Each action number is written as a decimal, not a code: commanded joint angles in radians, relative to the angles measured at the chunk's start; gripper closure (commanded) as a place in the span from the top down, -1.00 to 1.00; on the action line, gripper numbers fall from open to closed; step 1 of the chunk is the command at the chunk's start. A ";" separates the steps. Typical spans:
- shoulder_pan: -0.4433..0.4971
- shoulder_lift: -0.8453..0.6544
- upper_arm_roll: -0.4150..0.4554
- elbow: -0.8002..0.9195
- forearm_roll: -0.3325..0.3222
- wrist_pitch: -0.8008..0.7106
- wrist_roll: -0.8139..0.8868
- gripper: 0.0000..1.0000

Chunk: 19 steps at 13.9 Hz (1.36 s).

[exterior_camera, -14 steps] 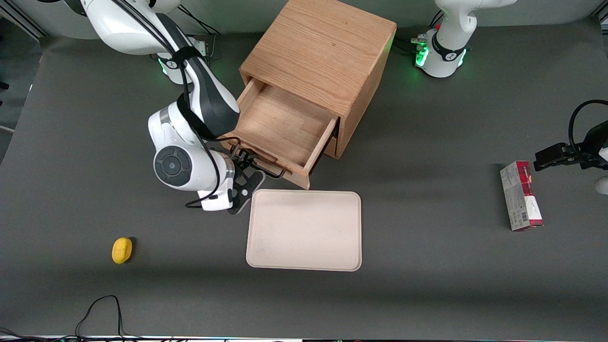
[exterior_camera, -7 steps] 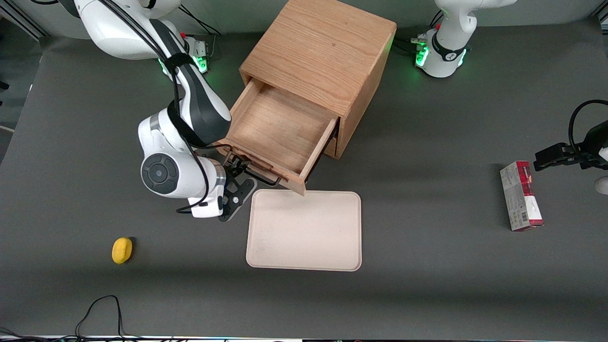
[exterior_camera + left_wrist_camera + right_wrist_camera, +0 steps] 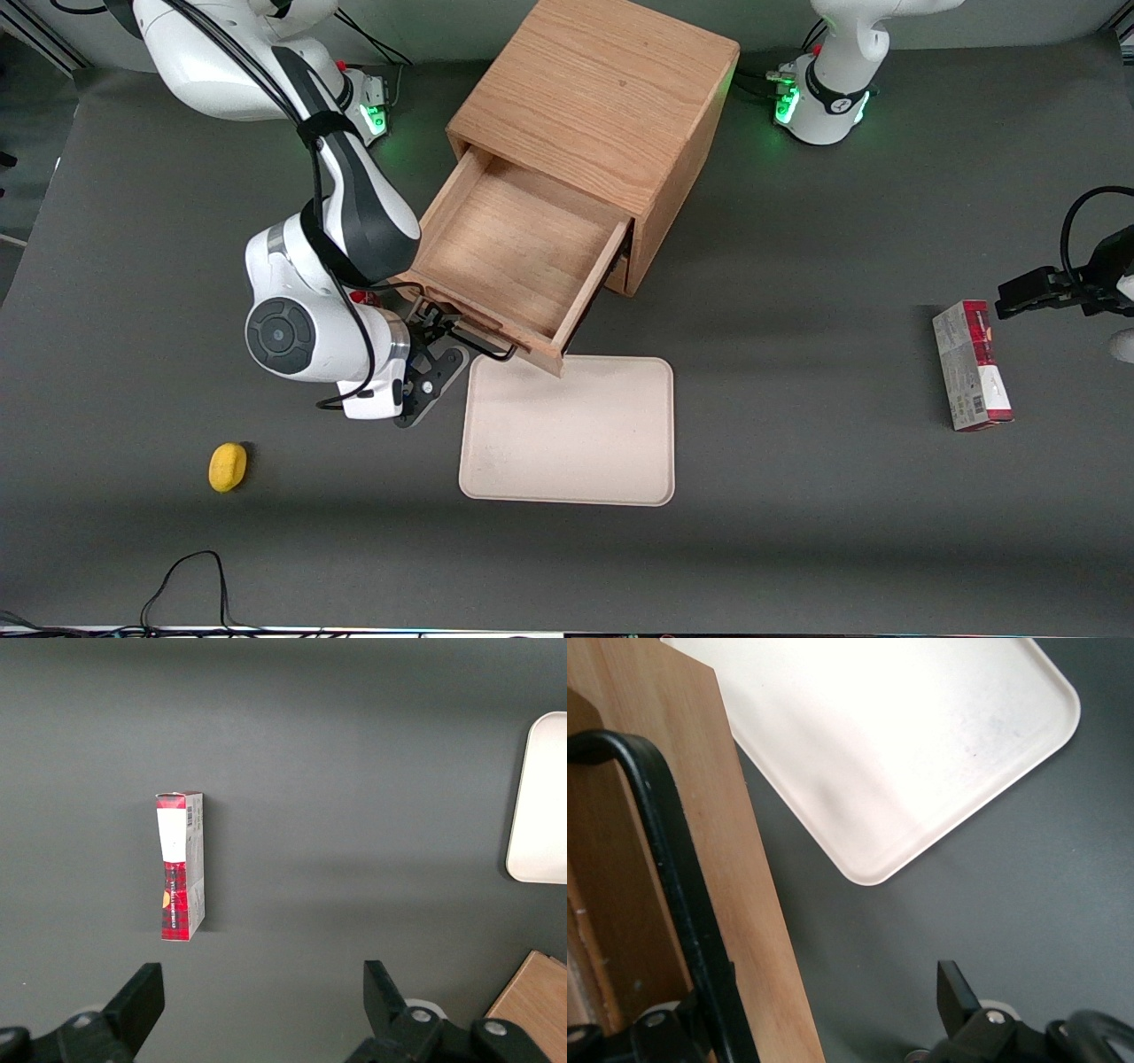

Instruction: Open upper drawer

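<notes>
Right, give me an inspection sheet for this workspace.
Surface: dark grey table, matte.
Job's things: upper drawer of the cabinet pulled well out, nothing in it; its front corner overhangs the tray.
Clutter: tray, nothing on it; yellow object toward the working arm's end; red box toward the parked arm's end; red object by the drawer.
Grippers: gripper at the drawer's black handle.
Cables: black loop at the table's near edge.
Surroundings: nothing seen.

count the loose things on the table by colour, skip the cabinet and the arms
yellow: 1, the small round object
cream: 1, the tray
red and grey: 1, the carton
red: 1, the object by the drawer
total: 4
The gripper is at the upper drawer handle.
</notes>
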 commanded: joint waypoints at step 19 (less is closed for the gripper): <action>-0.122 -0.196 -0.063 0.043 -0.016 -0.230 -0.008 1.00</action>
